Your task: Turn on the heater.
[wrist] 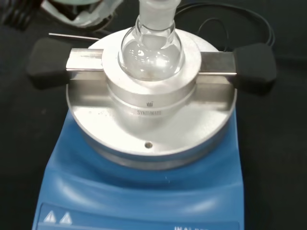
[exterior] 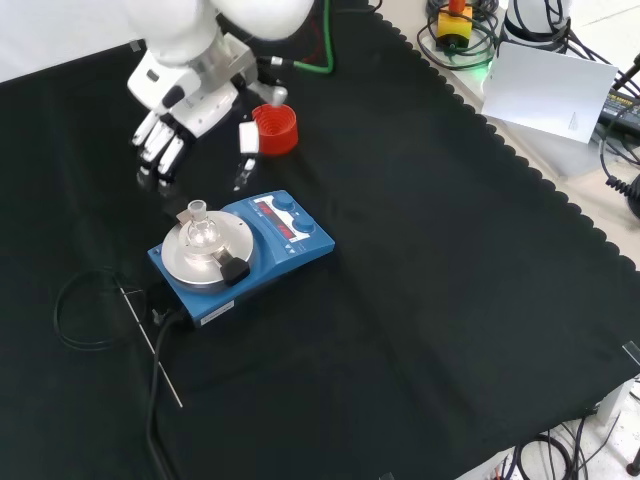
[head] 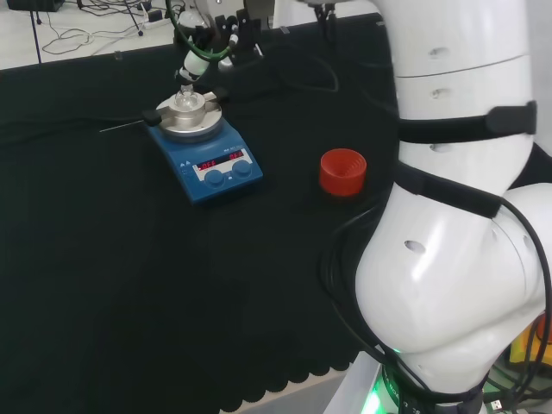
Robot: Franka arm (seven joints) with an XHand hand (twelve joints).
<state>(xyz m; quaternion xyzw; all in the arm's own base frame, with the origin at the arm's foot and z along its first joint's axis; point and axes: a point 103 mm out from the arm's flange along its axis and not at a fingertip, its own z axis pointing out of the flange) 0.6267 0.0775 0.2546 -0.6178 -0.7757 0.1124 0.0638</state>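
Note:
The heater [head: 194, 161] [exterior: 290, 258] [wrist: 139, 191] is a blue hotplate with a round metal block on top. A clear round flask [head: 187, 99] [exterior: 200, 233] [wrist: 151, 48] sits in the block. Its front panel carries two knobs [head: 228, 174] and red lit displays [head: 220, 160]. In the front view the hand [exterior: 190, 95] hangs above the cloth beyond the heater, a short way from it, touching nothing. Its fingers [exterior: 158, 152] point down, nearly straight, and the thumb [exterior: 247, 140] stands apart. The head view has the hand [head: 197, 62] just past the flask.
A red ribbed ring [head: 342, 171] [exterior: 273, 128] stands on the cloth near the hand. A thin metal rod [exterior: 150, 345] and a black cable [exterior: 80, 315] lie beside the heater. The cloth's scalloped edge [exterior: 520, 170] borders cables and a white sheet [exterior: 550, 90].

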